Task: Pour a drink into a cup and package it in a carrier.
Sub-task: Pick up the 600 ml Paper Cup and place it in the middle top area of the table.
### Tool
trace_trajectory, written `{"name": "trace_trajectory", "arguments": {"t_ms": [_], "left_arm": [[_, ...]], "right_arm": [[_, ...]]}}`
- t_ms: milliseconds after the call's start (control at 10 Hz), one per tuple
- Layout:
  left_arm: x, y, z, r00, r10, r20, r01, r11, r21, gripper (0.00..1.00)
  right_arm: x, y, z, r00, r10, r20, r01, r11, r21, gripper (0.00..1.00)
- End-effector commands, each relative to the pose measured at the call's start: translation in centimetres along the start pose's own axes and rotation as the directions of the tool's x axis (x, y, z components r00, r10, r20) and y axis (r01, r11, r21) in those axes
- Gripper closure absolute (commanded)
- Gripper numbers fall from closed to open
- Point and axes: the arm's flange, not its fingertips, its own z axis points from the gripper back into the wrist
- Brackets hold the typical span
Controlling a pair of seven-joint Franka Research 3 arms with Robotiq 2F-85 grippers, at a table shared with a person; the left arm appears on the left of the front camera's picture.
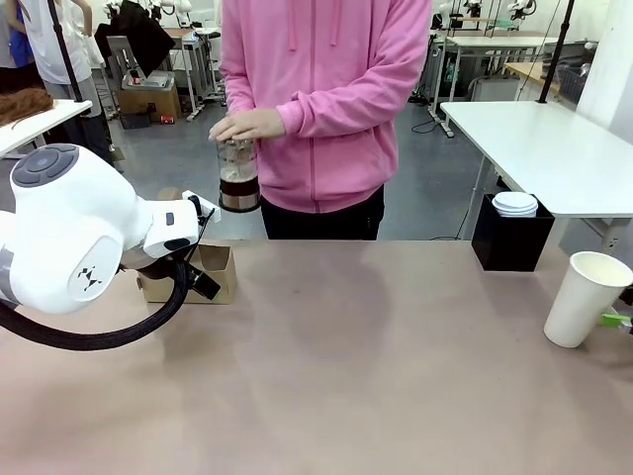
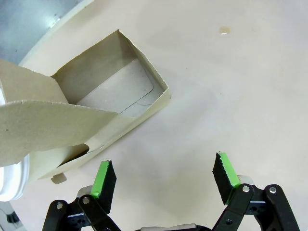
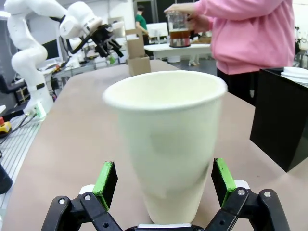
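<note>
The white paper cup (image 1: 586,299) stands empty at the table's right edge. In the right wrist view the cup (image 3: 166,144) sits between the spread fingers of my right gripper (image 3: 164,175), with a small gap on each side. The brown cardboard carrier (image 1: 216,269) rests at the far left. My left gripper (image 2: 163,168) hovers open just beside the carrier (image 2: 110,96), holding nothing. Across the table a person in a pink hoodie holds the glass press jug (image 1: 239,178) in both hands above the table, with the dark drink (image 3: 179,34) in its lower part.
A black box (image 1: 511,242) with a stack of white lids (image 1: 515,204) stands on the table's far right corner. My left arm's white body (image 1: 69,233) fills the near left. The brown tabletop (image 1: 346,356) lies bare between carrier and cup.
</note>
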Motion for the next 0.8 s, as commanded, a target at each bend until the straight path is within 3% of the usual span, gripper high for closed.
{"name": "trace_trajectory", "arguments": {"t_ms": [0, 700], "left_arm": [[0.0, 0.0, 0.0, 1.000, 0.000, 0.000, 0.000, 1.000, -0.001, 0.00], [0.0, 0.0, 0.0, 1.000, 0.000, 0.000, 0.000, 1.000, -0.001, 0.00]], "right_arm": [[0.6, 0.5, -1.0, 1.000, 0.015, 0.012, -0.016, 0.999, 0.032, 0.00], [0.4, -0.1, -4.9, 1.000, 0.001, 0.031, -0.002, 0.999, 0.034, 0.00]]}}
